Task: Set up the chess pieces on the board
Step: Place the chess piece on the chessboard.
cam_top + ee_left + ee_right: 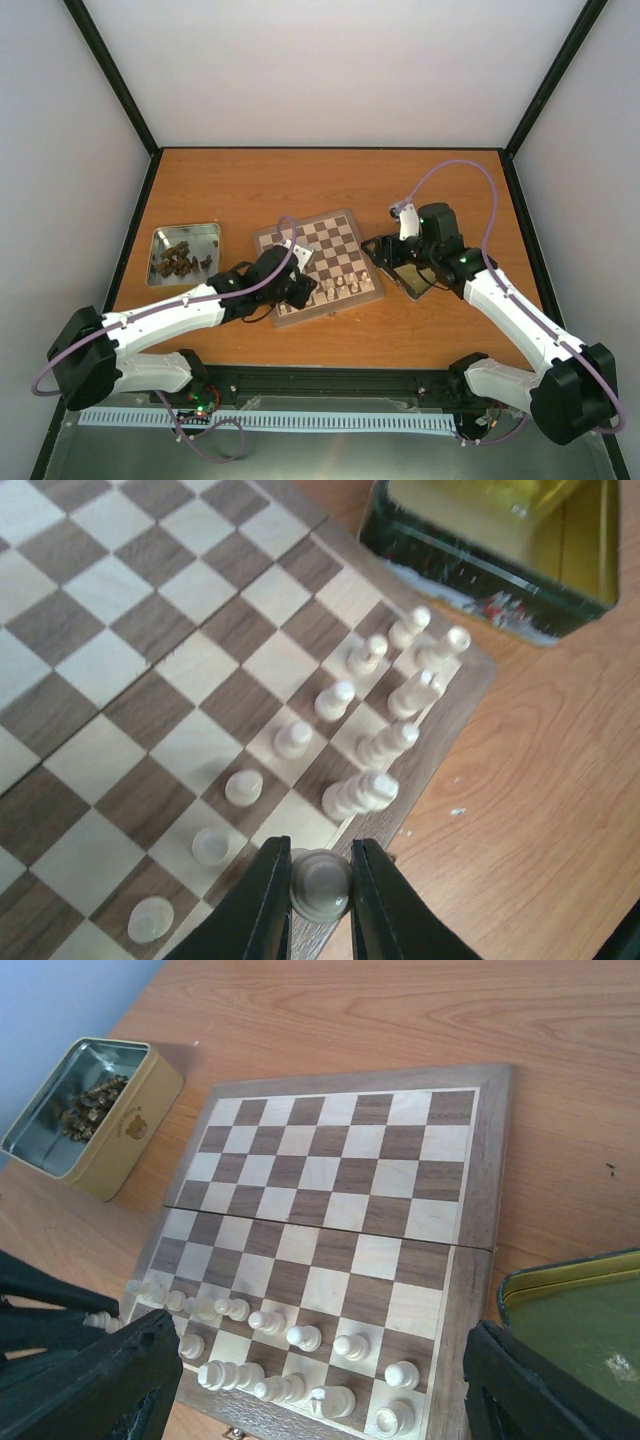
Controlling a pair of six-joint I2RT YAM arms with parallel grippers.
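Well, from the top external view, the board lies mid-table at a slant. My left gripper is over its near edge and my right gripper hangs by the far-right corner, above the gold tin. The tray of dark chessmen sits well off to the left.

In the left wrist view, the left gripper is nearly closed, pinching one cream piece between its fingers. I look almost straight down on its rounded top, so I judge it upright: long axis running up toward the camera, head up. Which man it is I cannot tell. It hangs over the pale border, just short of the back rank, with the back-rank men just beside it and the pawn row beyond.

My worry is the set-down. If I lower without shifting inward, it lands on the border and not on a square — and my fingers may clip the nearest man and topple the line. A tilted release would tip it too.

In the right wrist view, the right gripper is spread wide and holds nothing. It looks across the board, with both cream rows along the near edge. Any low sweep could scatter them.
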